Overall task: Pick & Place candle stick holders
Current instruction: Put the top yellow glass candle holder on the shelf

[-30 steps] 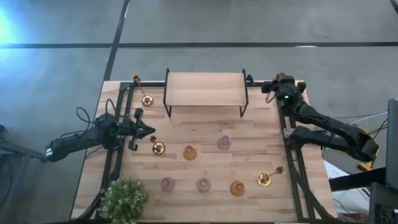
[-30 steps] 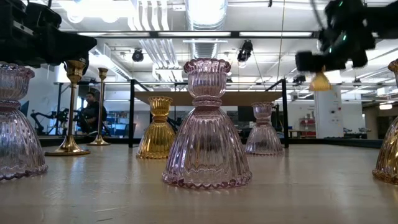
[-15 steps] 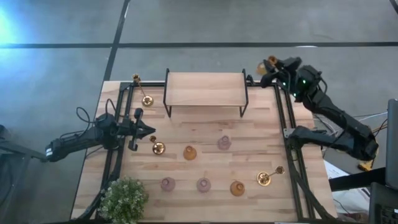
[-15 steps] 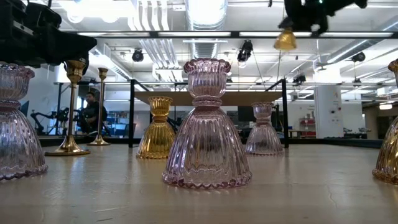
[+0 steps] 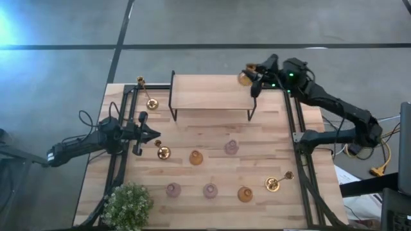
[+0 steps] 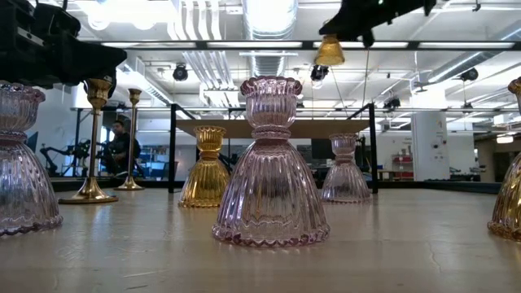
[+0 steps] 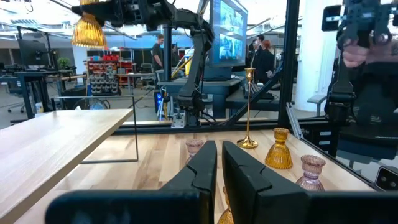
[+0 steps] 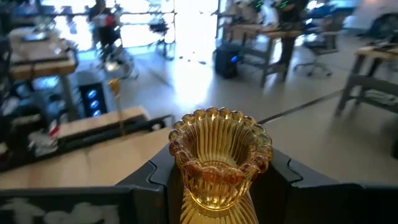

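- The amber candle stick holder [image 5: 244,78] hangs in the air, clamped between the fingers of the right gripper [image 5: 252,76], over the right end of the wooden shelf [image 5: 212,92] at the table's far edge.
- Seen from the right wrist, the fingers hold its narrow neck, cup mouth facing the camera; its long axis runs roughly across the gripper's reach.
- From the left wrist it shows bell flaring downward, well above the shelf top.
- The shelf surface lies below it, so the coming move is probably a lowering onto the shelf, base down.
- The left gripper [image 5: 153,135] waits with fingers together over the table's left side, beside a gold holder [image 5: 163,153], well away.
- Amber and pink holders stand on the table.
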Controlling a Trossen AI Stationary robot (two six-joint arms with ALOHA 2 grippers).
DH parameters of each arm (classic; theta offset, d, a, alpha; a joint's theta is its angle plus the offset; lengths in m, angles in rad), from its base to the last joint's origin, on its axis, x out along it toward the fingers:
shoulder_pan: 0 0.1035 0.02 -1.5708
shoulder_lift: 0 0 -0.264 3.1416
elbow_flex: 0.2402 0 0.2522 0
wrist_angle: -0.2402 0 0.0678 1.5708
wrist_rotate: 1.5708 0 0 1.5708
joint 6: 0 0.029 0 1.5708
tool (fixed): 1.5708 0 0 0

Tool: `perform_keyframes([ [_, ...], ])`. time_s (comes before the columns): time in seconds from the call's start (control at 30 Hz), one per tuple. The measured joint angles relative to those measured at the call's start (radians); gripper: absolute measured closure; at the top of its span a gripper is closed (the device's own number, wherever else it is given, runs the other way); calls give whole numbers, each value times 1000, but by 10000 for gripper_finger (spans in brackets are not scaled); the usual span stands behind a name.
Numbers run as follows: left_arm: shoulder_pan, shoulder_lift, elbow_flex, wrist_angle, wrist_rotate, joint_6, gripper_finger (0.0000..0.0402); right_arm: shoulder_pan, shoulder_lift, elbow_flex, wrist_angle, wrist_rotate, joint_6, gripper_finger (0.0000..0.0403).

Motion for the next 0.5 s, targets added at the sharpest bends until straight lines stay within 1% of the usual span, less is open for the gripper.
perform_keyframes([
  [0.1,0,0,0,0,0,0,371,7,58,-1,9,-3,-40,276],
  [0.33,0,0,0,0,0,0,371,-18,153,-81,173,1,-64,276],
  [0.5,0,0,0,0,0,0,371,-52,178,-163,296,35,-75,276],
])
